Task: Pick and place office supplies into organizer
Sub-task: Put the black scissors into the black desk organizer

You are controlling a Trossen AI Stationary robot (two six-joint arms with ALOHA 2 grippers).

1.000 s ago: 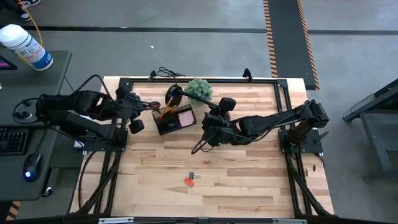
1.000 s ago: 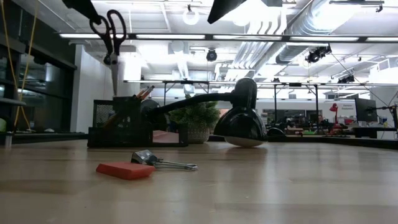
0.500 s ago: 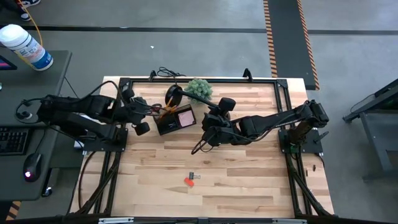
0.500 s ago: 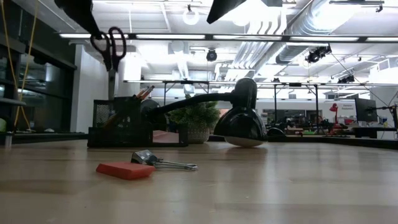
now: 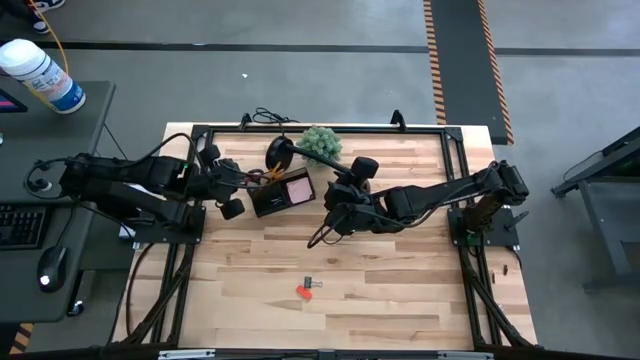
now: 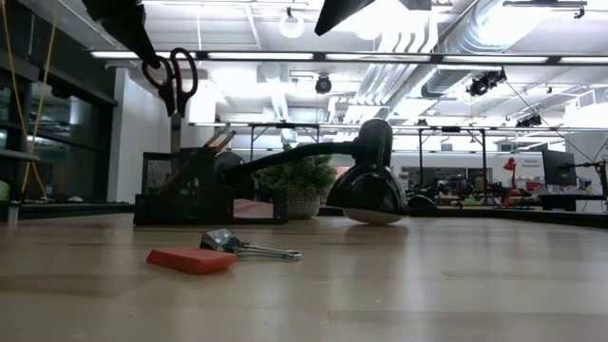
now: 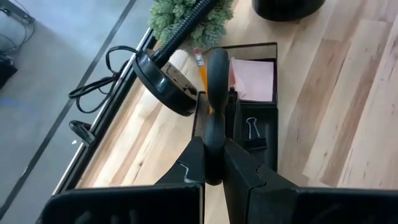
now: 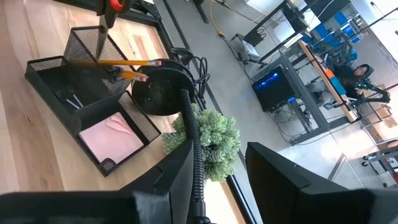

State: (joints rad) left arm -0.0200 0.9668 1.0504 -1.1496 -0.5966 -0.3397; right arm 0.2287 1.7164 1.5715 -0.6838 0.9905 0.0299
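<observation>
**Scissors Come Down Over the Organizer**

The left arm has moved down since a second ago. It has lowered the scissors (image 6: 174,90), so they now hang right above the tall end of the organizer (image 5: 276,193). Before, they were higher up. The blades now point down, and their tip is close to the top of the mesh cup.

The left fingers (image 7: 214,163) are shut tight on the scissors. One loop of the handle sits pinched between them, and the rest of the scissors sticks out past the fingertips. Just beyond those fingertips lies the organizer. In it are the pencil (image 7: 201,68), the pink sticky-note pad (image 7: 254,79) and a small black clip (image 7: 251,129).

The right fingers (image 8: 225,163) are spread open and hold nothing. They wait near the black lamp (image 8: 166,94) and the green plant (image 8: 208,140), which sit just past the fingertips. The organizer lies a bit farther out from them.

This change means the scissors look almost ready to go in. The next move is likely a slow drop straight down, then letting go. The blades may bump the pencil if they go in crooked.

One job looks left. A red block (image 5: 305,291) lies on the counter (image 5: 400,290), far from both sets of fingers, with a silver and black clip (image 6: 236,245) touching it.
</observation>
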